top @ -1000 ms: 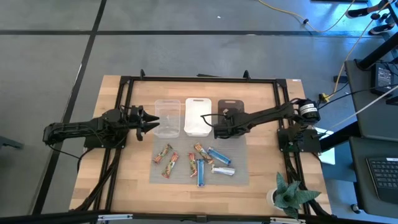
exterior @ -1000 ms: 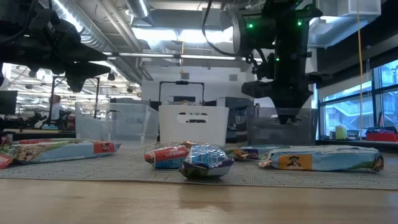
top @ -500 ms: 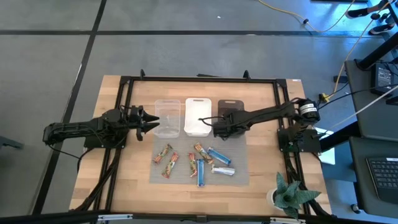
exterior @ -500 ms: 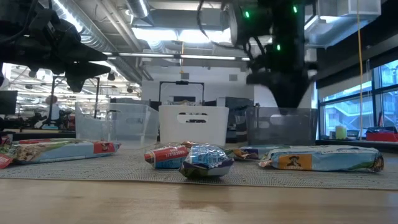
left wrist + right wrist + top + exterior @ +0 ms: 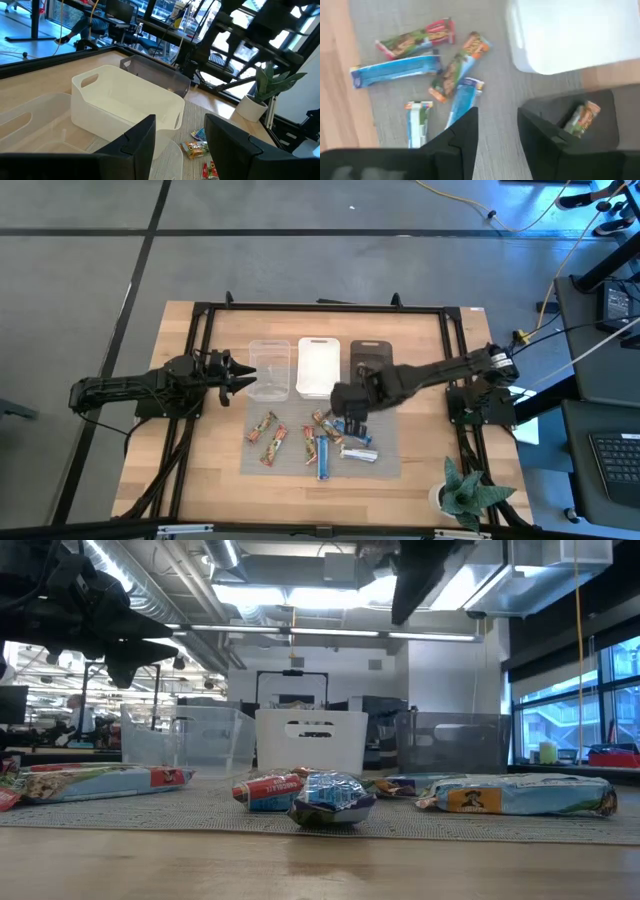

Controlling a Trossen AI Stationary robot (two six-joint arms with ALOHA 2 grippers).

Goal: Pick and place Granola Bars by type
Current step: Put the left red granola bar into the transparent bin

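Note:
Several wrapped granola bars lie flat on a grey mat [image 5: 385,465]: red-green ones [image 5: 263,426], a brown-orange one [image 5: 322,420], blue ones [image 5: 352,432] and a silver-blue one [image 5: 360,453]. One more brown-orange bar [image 5: 580,117] lies inside the dark bin [image 5: 368,355]. My right gripper [image 5: 340,402] hovers open above the bars, at the mat's far side; in its wrist view [image 5: 497,117] a blue bar [image 5: 462,102] lies just ahead of the fingers. My left gripper [image 5: 240,377] waits open at the clear bin [image 5: 270,368].
Three bins stand in a row beyond the mat: clear, white [image 5: 318,367] and dark. A potted plant [image 5: 462,490] sits at the table's near right corner. A black frame [image 5: 200,330] runs round the table. Bare wood shows left of the mat.
My right gripper has swung from over the dark bin toward the table's near edge and a little left, and now stands over the bars on the mat. In the low view it has passed out of the picture's middle to the top. The bars have stayed put.

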